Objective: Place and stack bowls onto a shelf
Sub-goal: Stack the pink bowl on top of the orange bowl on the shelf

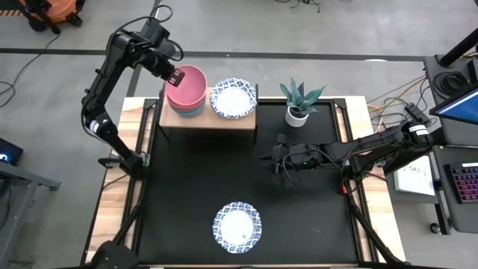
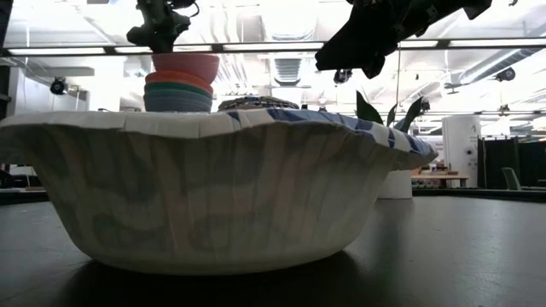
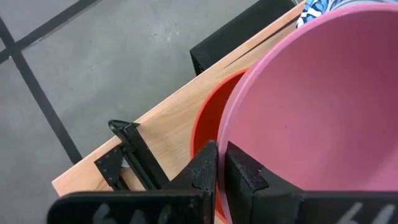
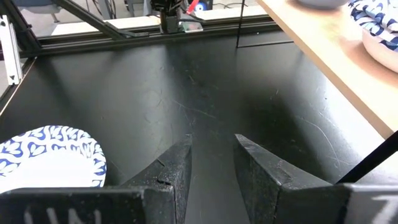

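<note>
The pink bowl is pinched at its rim by the left gripper, whose fingers are closed narrowly on the bowl wall. It sits on top of a stack of plain bowls on the left half of the shelf; a red bowl is seen just under it in the left wrist view, and green and blue ones lower down in the low view. A stack of patterned bowls rests beside it on the shelf's right half, and one patterned bowl is left on the table, near its front edge.

The main risk is judged to lie in the release. If the fingers are opened while the pink bowl is not fully seated, it may be left tilted in the red bowl or be tipped off the stack. If the gripper is pulled away sideways before the rim is freed, the whole light stack could be dragged toward the shelf's rear edge, which lies close by, and be lost to the floor.

The right gripper hovers low over the table right of centre, near the plant pot, with its fingers slightly apart and nothing held. A careless reach toward the remaining bowl could knock it forward off the table.
</note>
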